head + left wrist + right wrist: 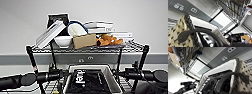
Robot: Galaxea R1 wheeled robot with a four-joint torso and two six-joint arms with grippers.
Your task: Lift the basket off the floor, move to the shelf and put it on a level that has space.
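The basket (91, 80) is off the floor, carried between both arms at the shelf (85, 48); placing remains. The jaws are nearly shut, most likely on the basket.

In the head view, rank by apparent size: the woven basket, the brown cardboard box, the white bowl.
1. Cream-white woven basket, though it sits nearest the camera.
2. Brown cardboard box.
3. White bowl, only slightly smaller.

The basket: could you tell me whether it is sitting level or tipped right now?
Roughly level. In the head view the basket has its pale rim even on both sides, between the two arms, below the rack's top tier.
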